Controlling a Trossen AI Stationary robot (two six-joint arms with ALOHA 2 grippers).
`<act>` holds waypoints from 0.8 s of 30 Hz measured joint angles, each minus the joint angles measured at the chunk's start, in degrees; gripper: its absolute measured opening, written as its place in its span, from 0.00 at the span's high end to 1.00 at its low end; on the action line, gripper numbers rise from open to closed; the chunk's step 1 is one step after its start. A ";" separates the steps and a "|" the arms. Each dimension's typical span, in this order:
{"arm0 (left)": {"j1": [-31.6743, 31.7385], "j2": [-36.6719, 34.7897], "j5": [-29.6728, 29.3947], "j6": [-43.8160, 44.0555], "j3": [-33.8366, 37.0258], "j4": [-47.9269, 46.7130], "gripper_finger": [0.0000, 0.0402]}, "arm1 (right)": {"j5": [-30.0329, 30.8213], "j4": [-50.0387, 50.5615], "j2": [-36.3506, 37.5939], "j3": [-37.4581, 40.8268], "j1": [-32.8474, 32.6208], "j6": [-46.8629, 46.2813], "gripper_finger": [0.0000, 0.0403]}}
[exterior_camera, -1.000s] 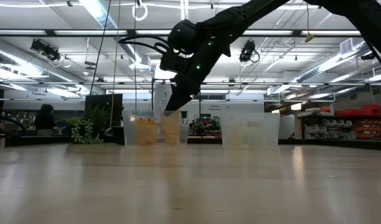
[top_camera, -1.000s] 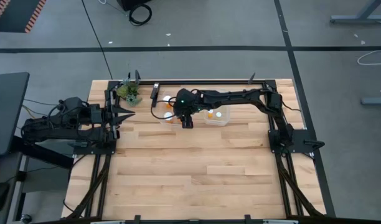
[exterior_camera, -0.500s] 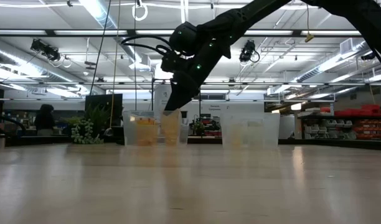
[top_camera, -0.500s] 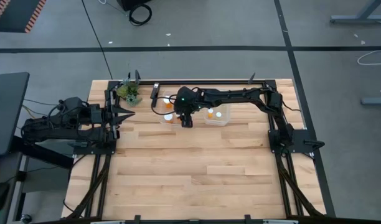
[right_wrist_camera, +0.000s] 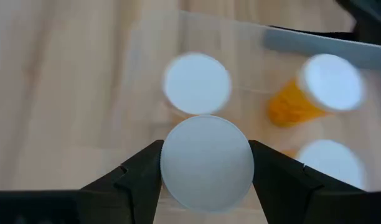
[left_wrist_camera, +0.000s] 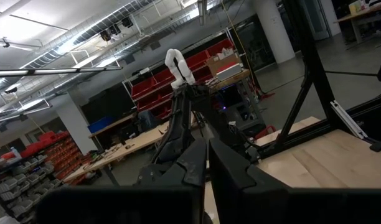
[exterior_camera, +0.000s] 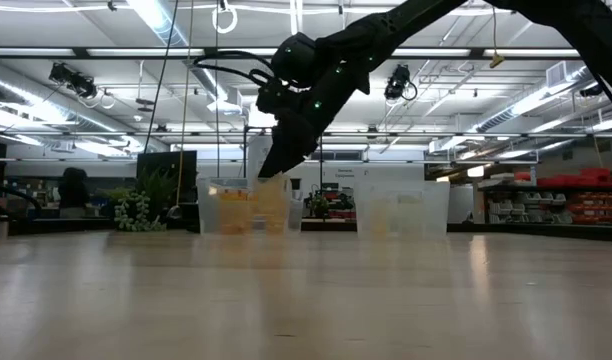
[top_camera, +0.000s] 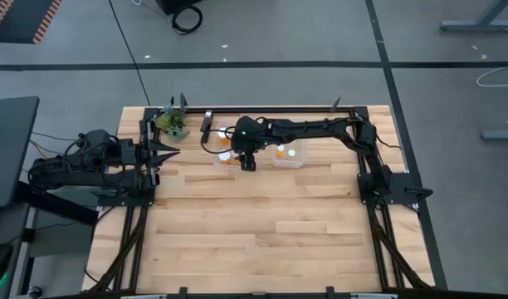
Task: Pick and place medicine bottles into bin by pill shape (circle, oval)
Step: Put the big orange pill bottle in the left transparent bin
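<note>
Right pincer (right_wrist_camera: 206, 165) clamped on white-capped medicine bottle (right_wrist_camera: 206, 163), above bin (right_wrist_camera: 265, 68)

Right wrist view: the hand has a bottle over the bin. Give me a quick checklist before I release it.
1. Grip: right hand shut on the white-capped bottle, a finger on each side of the cap. Ok.
2. Position: hand over the left clear bin, per the high view. Ok.
3. Drop spot: three capped bottles, one orange-bodied, already stand in the bin; clear floor directly beneath: cannot tell.
4. Pill shape matches this bin: cannot tell, no pills visible.
5. Left hand parked at the table's left edge, shut, out of the way. Ok.
</note>
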State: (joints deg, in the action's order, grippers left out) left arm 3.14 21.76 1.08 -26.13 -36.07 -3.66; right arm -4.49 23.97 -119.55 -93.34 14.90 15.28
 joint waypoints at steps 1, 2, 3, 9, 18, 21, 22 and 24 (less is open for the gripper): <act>0.02 -0.02 -0.02 0.00 0.00 0.00 0.94 | -1.73 -0.24 0.00 0.00 0.25 -1.01 0.43; 0.02 0.00 0.00 0.00 0.00 0.00 0.94 | -3.07 -0.50 0.00 0.00 0.52 -1.93 0.43; 0.00 -0.02 -0.01 0.00 0.00 -0.01 0.95 | -3.56 -0.72 0.00 0.00 0.80 -2.56 0.43; 0.01 0.00 0.00 0.00 0.00 -0.01 0.95 | 1.24 -4.27 -0.01 1.95 1.16 -0.86 0.43; 0.02 -0.01 0.00 0.00 0.00 -0.02 0.92 | 1.93 -11.33 -0.12 7.65 1.14 -0.07 0.43; 0.01 -0.01 0.00 0.00 0.00 -0.02 0.93 | 1.43 -11.51 -0.04 7.73 1.49 -0.15 0.43; 0.02 -0.02 0.00 0.00 0.00 -0.02 0.93 | 1.42 -11.37 -0.04 7.78 1.50 -0.13 0.43; 0.01 0.00 -0.01 0.00 0.00 -0.02 0.94 | 1.38 -11.47 -0.04 7.78 1.53 -0.08 0.43</act>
State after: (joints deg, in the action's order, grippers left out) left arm 3.15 21.76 1.07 -26.13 -36.07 -3.68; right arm -3.11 12.50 -119.59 -85.56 16.43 15.20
